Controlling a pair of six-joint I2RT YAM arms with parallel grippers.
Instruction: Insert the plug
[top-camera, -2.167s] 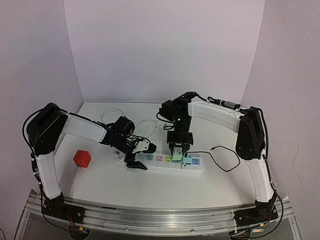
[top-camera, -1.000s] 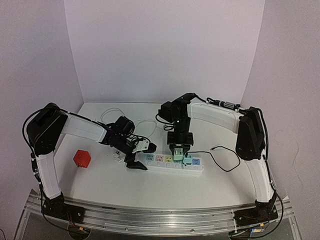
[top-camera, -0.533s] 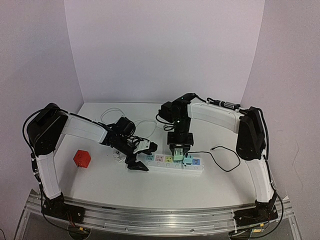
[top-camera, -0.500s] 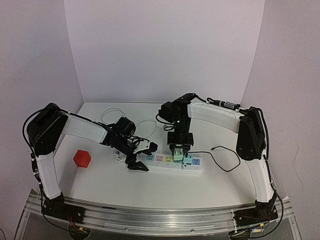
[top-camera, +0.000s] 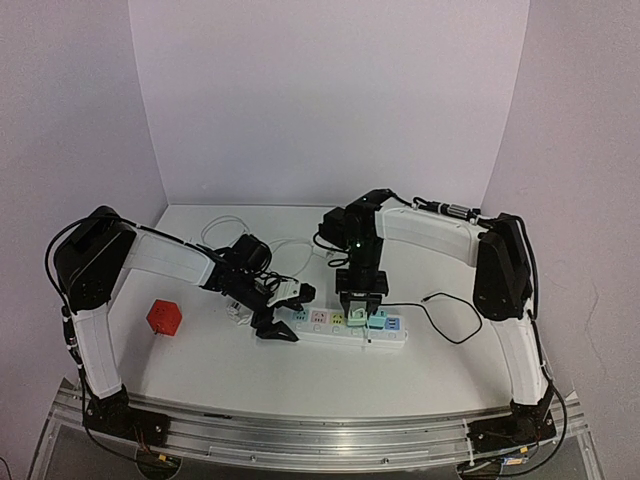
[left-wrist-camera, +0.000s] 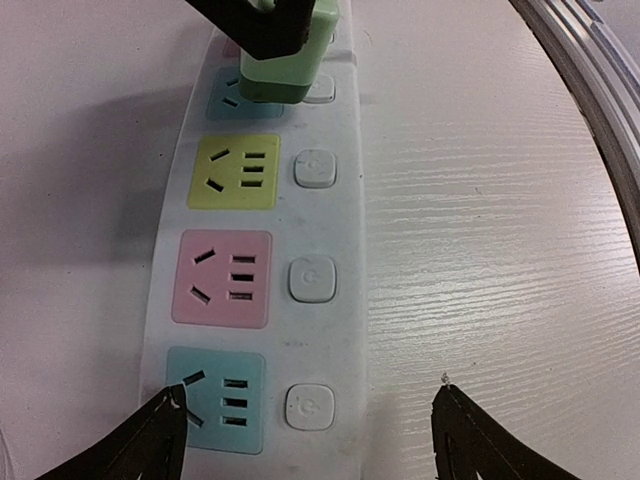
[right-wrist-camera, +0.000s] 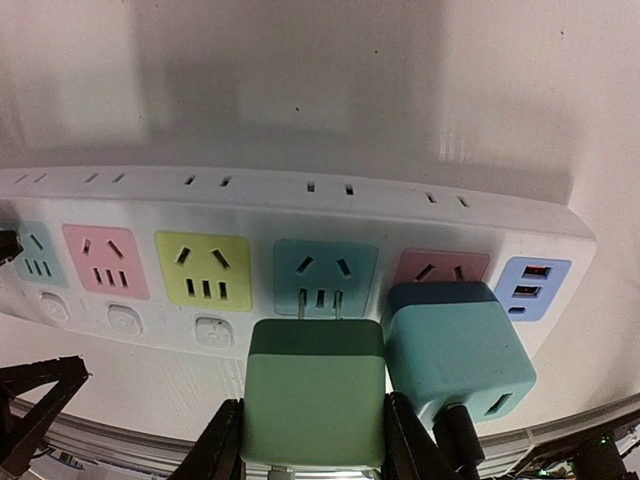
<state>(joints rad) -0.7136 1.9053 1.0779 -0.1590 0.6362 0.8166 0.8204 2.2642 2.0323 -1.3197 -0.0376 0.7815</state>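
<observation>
A white power strip (top-camera: 322, 336) with coloured sockets lies on the table. My right gripper (top-camera: 359, 303) is shut on a green plug (right-wrist-camera: 314, 405), held over the strip. The plug's two prongs stand at the slots of the blue socket (right-wrist-camera: 325, 272), with bare metal still showing. A teal plug (right-wrist-camera: 458, 355) sits in the socket to its right. My left gripper (left-wrist-camera: 309, 392) is open at the strip's left end (left-wrist-camera: 340, 240). One finger (left-wrist-camera: 150, 440) stands over the teal socket (left-wrist-camera: 215, 400). The other finger (left-wrist-camera: 470, 440) is over bare table.
A red cube (top-camera: 164, 317) sits at the left. A black cable (top-camera: 445, 318) runs off the strip's right end. White cable (top-camera: 222, 232) loops behind the left arm. The table's metal front rail (left-wrist-camera: 600, 120) is close by.
The left gripper's jaws have drawn in a little around the strip's end. The right gripper has shifted slightly with the green plug over the strip.
</observation>
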